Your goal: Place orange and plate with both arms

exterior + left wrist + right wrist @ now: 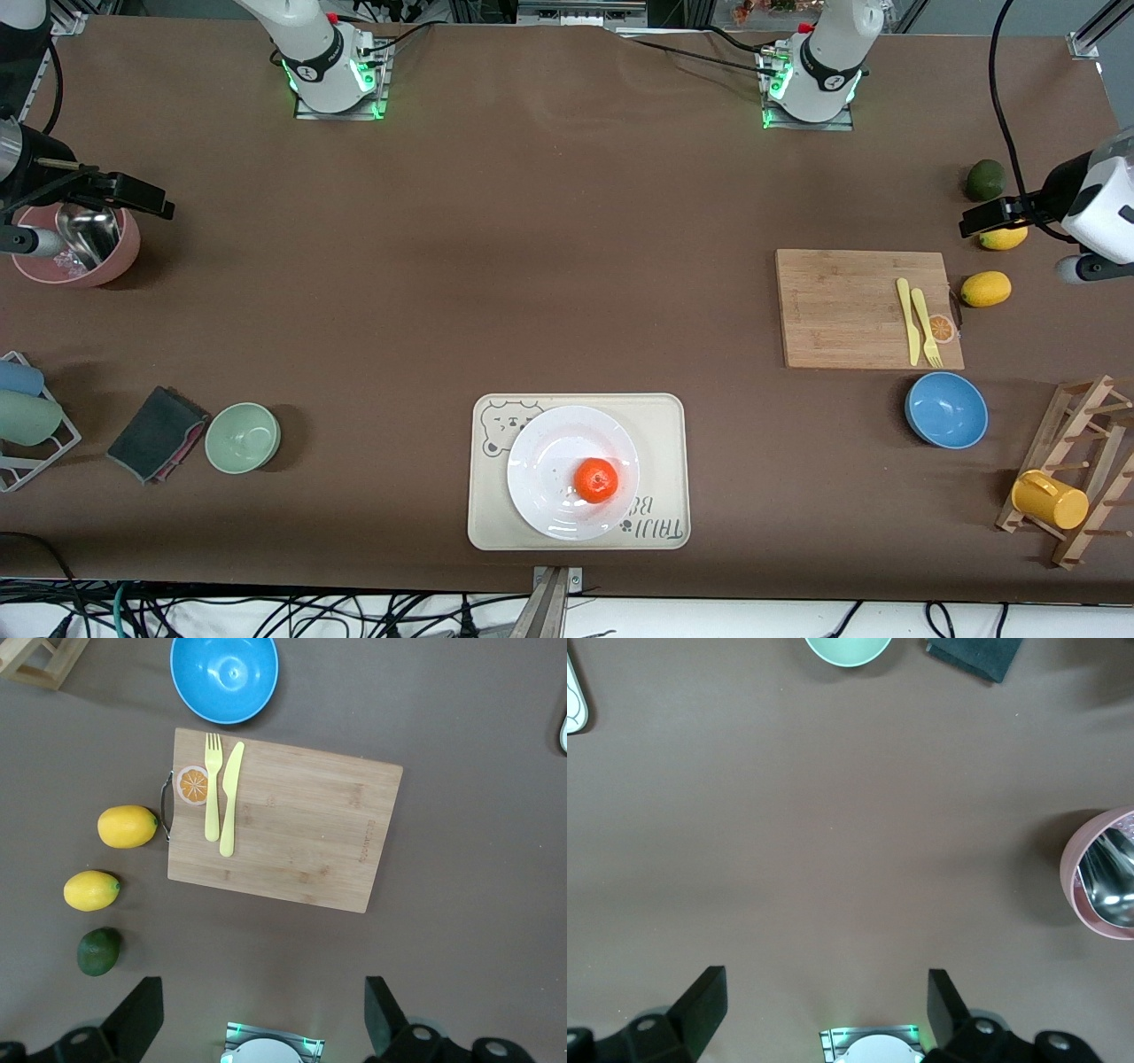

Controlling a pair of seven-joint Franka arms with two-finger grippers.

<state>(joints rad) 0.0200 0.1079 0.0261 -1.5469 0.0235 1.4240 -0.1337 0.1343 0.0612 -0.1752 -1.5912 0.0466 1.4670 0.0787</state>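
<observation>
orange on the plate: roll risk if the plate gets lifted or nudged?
Likely yes: the orange is round and sits loose on the glossy white plate, off-centre. The shallow rim may barely check it. Probably firm and light, so it should suit a two-finger grip.

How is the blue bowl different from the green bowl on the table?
The blue bowl is bright blue; the green bowl is pale green. The blue bowl looks somewhat larger. It sits toward the left arm's end, beside the cutting board; the green bowl sits toward the right arm's end, beside a dark cloth. Both stand upright and empty.
</observation>
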